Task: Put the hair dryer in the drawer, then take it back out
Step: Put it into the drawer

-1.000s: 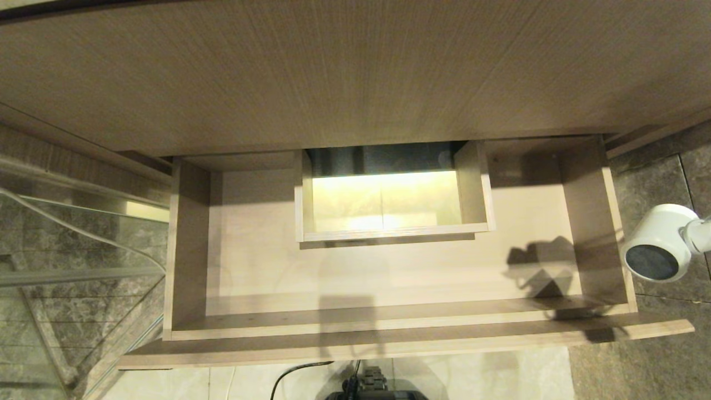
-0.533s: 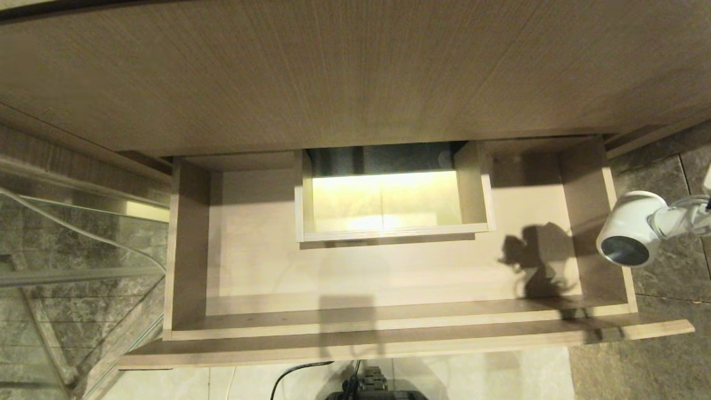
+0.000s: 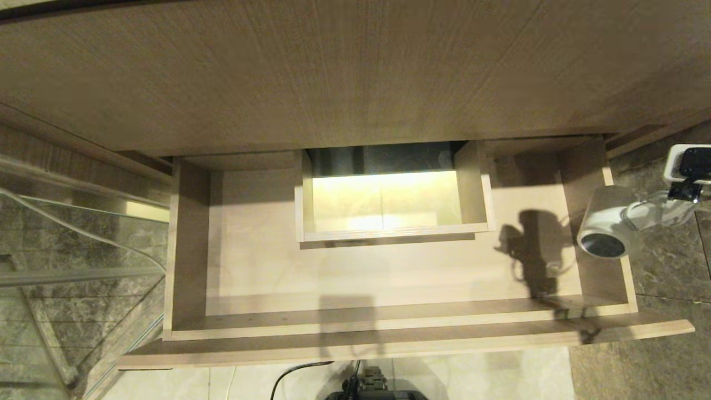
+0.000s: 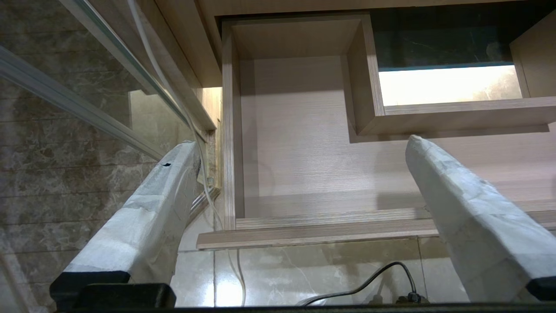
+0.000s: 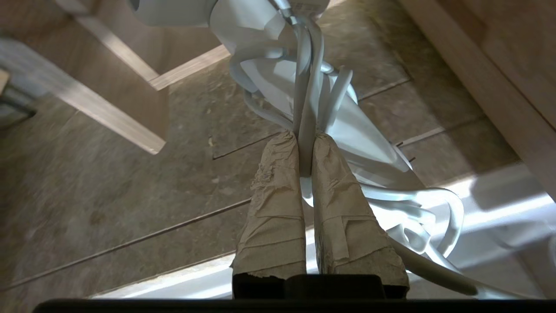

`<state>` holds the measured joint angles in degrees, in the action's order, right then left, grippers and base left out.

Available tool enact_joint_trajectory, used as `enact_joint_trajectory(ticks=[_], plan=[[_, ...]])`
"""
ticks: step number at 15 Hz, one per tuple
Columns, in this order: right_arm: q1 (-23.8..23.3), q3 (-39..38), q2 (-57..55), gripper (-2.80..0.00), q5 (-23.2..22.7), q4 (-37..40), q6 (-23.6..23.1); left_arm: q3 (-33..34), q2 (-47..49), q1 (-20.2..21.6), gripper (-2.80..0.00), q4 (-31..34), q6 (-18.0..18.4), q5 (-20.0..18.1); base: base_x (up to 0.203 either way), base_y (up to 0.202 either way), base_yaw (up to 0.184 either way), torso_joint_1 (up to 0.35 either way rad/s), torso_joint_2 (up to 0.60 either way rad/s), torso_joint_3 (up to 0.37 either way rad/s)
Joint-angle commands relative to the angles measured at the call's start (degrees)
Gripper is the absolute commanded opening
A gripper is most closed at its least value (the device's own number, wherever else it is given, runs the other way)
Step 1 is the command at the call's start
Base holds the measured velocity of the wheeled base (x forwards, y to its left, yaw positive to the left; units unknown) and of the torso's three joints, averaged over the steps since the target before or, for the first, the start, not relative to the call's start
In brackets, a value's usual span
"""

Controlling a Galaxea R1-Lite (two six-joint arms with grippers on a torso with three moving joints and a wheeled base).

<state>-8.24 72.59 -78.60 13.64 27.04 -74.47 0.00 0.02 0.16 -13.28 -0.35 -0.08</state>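
Observation:
The white hair dryer (image 3: 604, 225) hangs over the right wall of the open drawer (image 3: 389, 325), its dark round mouth facing down and toward me. My right gripper (image 3: 666, 205) holds it from the right, outside the drawer. In the right wrist view the taped fingers (image 5: 278, 174) of the right gripper (image 5: 305, 139) are shut on the hair dryer's (image 5: 269, 82) wound white cord. The drawer's floor is bare. My left gripper (image 4: 299, 143) stands open in front of the drawer's (image 4: 304, 130) left front corner, holding nothing.
A boxed cut-out (image 3: 389, 194) sits at the drawer's mid-back. Above it spreads a tall wood-grain panel (image 3: 355, 72). A glass panel (image 3: 66, 266) stands to the left. Dark stone tiles (image 3: 666, 344) lie to the right. A black cable (image 3: 294, 371) runs on the floor in front.
My right gripper has carried the hair dryer leftward and farther back, from beside the drawer's right wall to over that wall. Its shadow on the drawer floor has shifted too.

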Motion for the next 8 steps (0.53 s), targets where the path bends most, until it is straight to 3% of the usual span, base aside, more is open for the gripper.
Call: enact_joint_trajectory(ticks=[1,8], plan=[[0.1,1.3,-2.5,-2.80,0.1,1.3,-0.7,2.3,0.0,0.0,0.00,-0.1,0.0,0.0,0.000,0.000,0.000,0.000,0.00,0.000],[0.0,3.9,-5.4,-2.80,1.4,7.9,-0.9,2.3,0.0,0.0,0.00,-0.1,-0.1,0.0,0.000,0.000,0.000,0.000,0.00,0.000]])
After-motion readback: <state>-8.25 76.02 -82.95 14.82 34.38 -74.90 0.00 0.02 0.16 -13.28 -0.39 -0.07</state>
